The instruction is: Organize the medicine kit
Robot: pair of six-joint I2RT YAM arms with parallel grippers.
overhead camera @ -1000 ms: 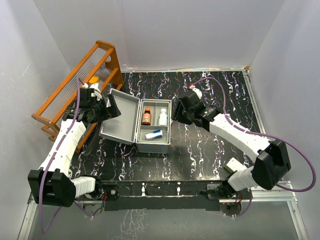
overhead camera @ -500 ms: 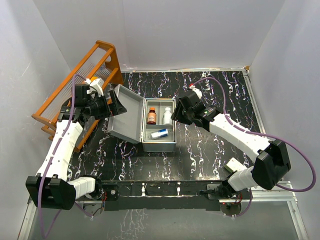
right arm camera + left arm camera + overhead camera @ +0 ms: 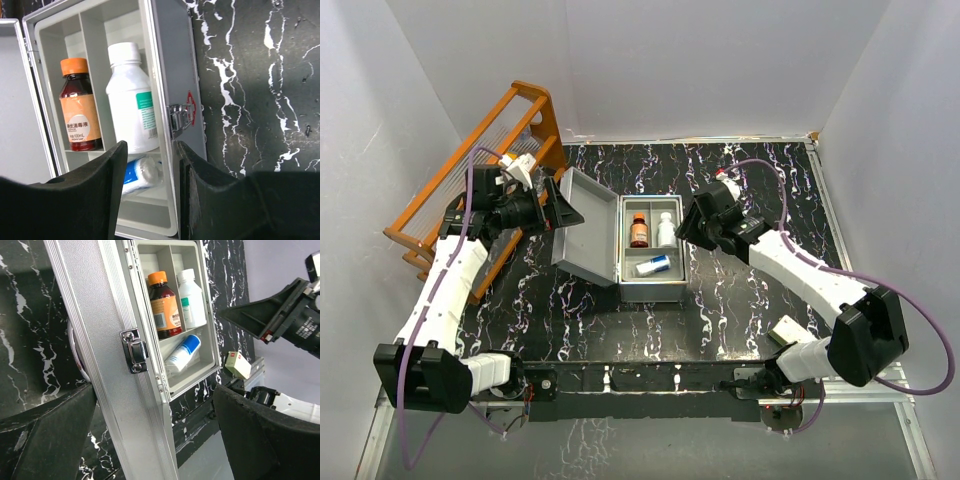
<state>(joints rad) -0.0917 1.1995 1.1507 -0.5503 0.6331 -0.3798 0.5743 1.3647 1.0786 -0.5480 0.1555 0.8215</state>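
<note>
We find the medicine kit (image 3: 652, 290), a large light-grey hard box, near the middle of the top view on the black white-veined tabletop (image 3: 750, 300). Its hinged lid (image 3: 585, 240) leans wide open at the box's left, so we read this as the closing step, not packing. Inside, an amber bottle with an orange cap (image 3: 639, 230) and a white plastic bottle (image 3: 666, 231) lie side by side in the two upper compartments. A blue-and-white tube (image 3: 653, 265) lies in the lower one. All seem to sit below the rim, which should let the lid shut flat.

The left gripper (image 3: 150, 395) is spread wide, with the lid's free edge and silver latch (image 3: 134, 351) between its fingers, unsqueezed. We take it as a loose cradle for tipping the lid over. The right gripper (image 3: 152, 150) straddles the box's right wall, one finger inside and one outside by the clasp (image 3: 180, 117). That likely keeps the box from sliding, though we cannot tell whether it actually pinches the wall. An orange wooden rack (image 3: 490, 150) stands at the upper left, apart from the kit.
</note>
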